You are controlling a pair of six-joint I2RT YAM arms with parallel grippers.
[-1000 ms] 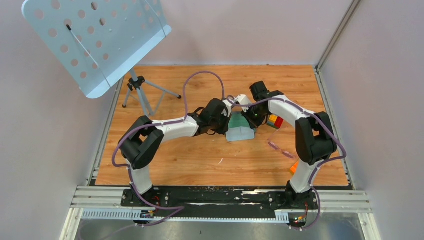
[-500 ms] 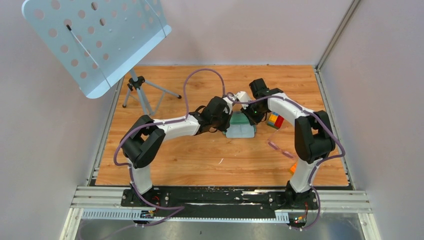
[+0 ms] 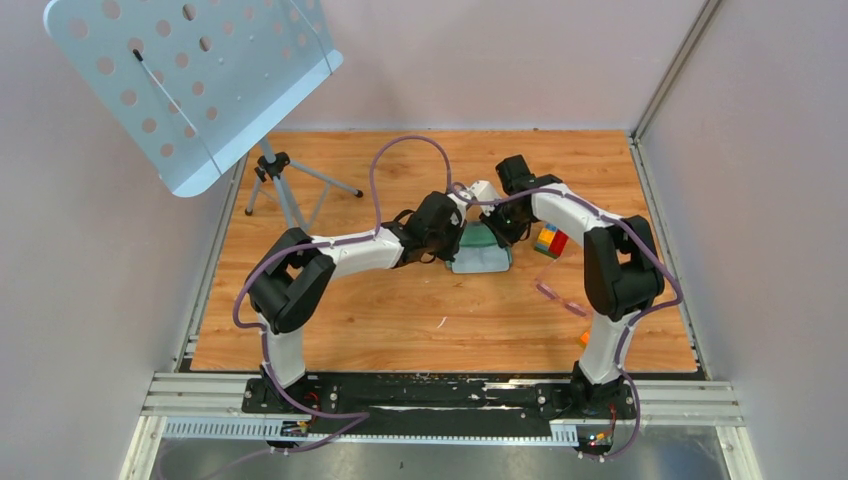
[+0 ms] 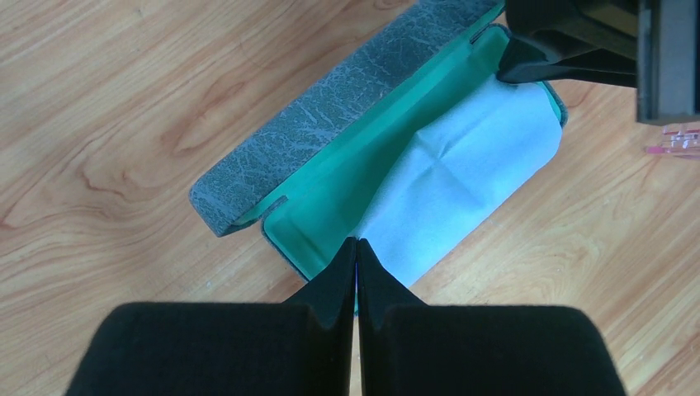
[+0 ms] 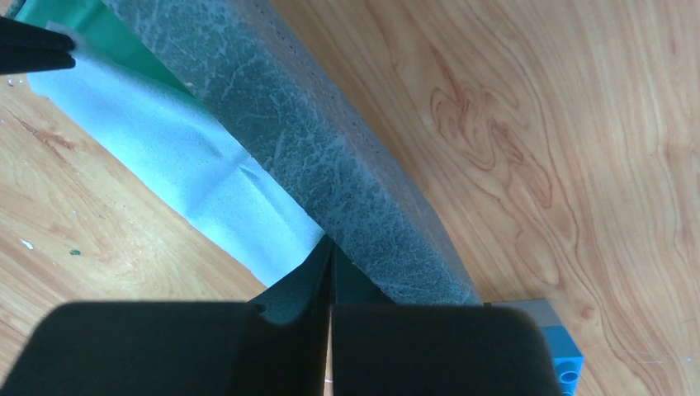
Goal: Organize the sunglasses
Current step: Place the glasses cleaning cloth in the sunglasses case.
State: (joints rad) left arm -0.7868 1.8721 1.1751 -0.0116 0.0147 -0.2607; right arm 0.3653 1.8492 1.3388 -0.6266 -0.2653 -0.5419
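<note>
The grey glasses case [image 4: 330, 107] lies open on the wooden table, teal inside up. The pale grey-blue cloth [image 4: 462, 165] is spread over its inside. My left gripper [image 4: 356, 244] is shut on the cloth's near corner. My right gripper [image 5: 330, 247] is shut on the opposite corner, beside the grey lid [image 5: 330, 148]. In the top view both grippers, left [image 3: 456, 236] and right [image 3: 497, 230], meet over the case [image 3: 478, 238] and cloth [image 3: 482, 262]. The purple-pink sunglasses [image 3: 560, 297] lie on the table to the right, apart from both grippers; a bit of them shows in the left wrist view [image 4: 673, 144].
A multicoloured cube [image 3: 549, 241] sits just right of the case, and an orange object [image 3: 588, 335] lies by the right arm's base. A perforated music stand [image 3: 190, 80] on a tripod [image 3: 285, 185] stands at the back left. Walls enclose the table.
Both grippers have moved slightly away from the arm bases with the cloth, and the cloth now lies further over the open case.
</note>
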